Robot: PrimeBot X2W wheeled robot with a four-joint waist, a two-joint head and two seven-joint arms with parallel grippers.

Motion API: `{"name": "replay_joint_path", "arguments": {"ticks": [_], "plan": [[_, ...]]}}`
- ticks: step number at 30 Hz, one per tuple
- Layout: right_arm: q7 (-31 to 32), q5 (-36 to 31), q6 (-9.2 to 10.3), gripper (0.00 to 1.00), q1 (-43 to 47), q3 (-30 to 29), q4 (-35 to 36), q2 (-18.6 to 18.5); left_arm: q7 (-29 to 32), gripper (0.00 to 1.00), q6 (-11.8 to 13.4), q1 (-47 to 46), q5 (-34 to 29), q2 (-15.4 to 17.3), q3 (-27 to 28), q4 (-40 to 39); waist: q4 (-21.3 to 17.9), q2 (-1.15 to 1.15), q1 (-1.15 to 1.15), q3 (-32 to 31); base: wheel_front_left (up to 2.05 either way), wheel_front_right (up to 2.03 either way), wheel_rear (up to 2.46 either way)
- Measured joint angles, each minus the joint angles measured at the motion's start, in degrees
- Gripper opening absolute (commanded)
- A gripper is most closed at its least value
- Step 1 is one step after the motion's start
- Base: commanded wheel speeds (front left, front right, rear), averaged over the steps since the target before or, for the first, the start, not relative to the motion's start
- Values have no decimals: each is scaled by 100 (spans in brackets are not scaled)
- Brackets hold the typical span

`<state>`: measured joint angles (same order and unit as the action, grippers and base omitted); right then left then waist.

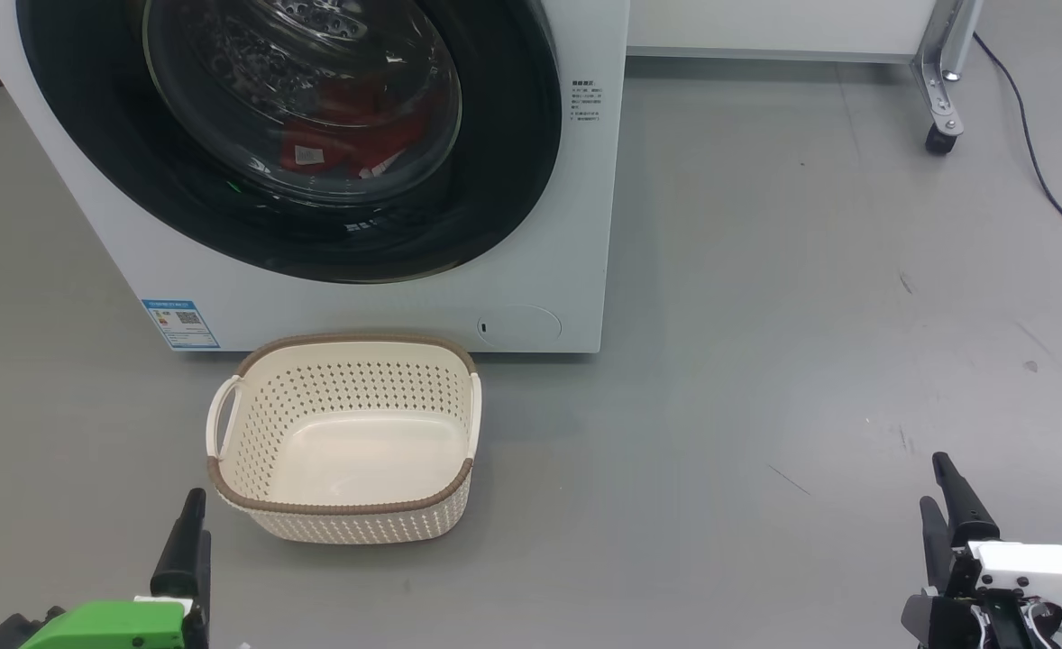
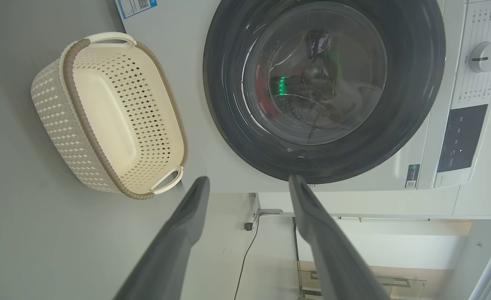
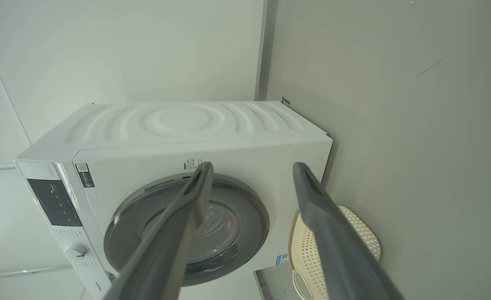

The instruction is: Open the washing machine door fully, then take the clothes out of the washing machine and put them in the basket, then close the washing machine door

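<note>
Left wrist view: left claw [image 2: 249,178] spread wide, empty | right claw [image 3: 252,164] likewise spread, empty | basket [image 2: 56,121] on floor just before washing machine [image 2: 191,41] | washing machine door [image 2: 408,104] shut | clothes [image 1: 333,144] inside, behind glass

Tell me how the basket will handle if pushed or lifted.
The basket looks like perforated plastic and sits empty, so it is probably light and apt to slide on the smooth floor. Its wide flat base suggests it won't tip easily. The walls may flex a little under a pinch.
</note>
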<state>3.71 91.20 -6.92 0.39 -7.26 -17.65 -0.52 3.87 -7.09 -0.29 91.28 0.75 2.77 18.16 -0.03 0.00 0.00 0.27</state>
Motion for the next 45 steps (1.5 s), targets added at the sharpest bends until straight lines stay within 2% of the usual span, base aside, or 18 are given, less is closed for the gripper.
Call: {"name": "replay_joint_path", "arguments": {"ticks": [16, 29, 33, 37, 45], "plan": [[-315, -386, 1, 100, 0, -70, 272, -9, -304, 100, 0, -7, -191, 5, -19, -318, 26, 0, 0, 0, 0, 0, 0], [-577, -1053, 54, 100, -13, -169, 758, -30, -599, 100, 0, -73, -528, 13, 14, -710, 55, 0, 0, -6, 0, 0, 0], [-641, -1349, 62, 100, -14, -180, 904, -32, -656, 100, 0, -90, -855, 18, -42, -824, 61, 0, 0, 0, 0, 0, 0], [-715, -1738, 154, 100, -14, -170, 1003, -37, -742, 100, 0, -91, -1259, 19, -136, -944, 70, 0, 0, 12, 0, 0, 0], [-906, -2702, 227, 100, -13, -9, 1228, -165, -925, 100, 0, -92, -2386, 26, -322, -1139, 82, 0, 0, 25, 0, 0, 0]]}}
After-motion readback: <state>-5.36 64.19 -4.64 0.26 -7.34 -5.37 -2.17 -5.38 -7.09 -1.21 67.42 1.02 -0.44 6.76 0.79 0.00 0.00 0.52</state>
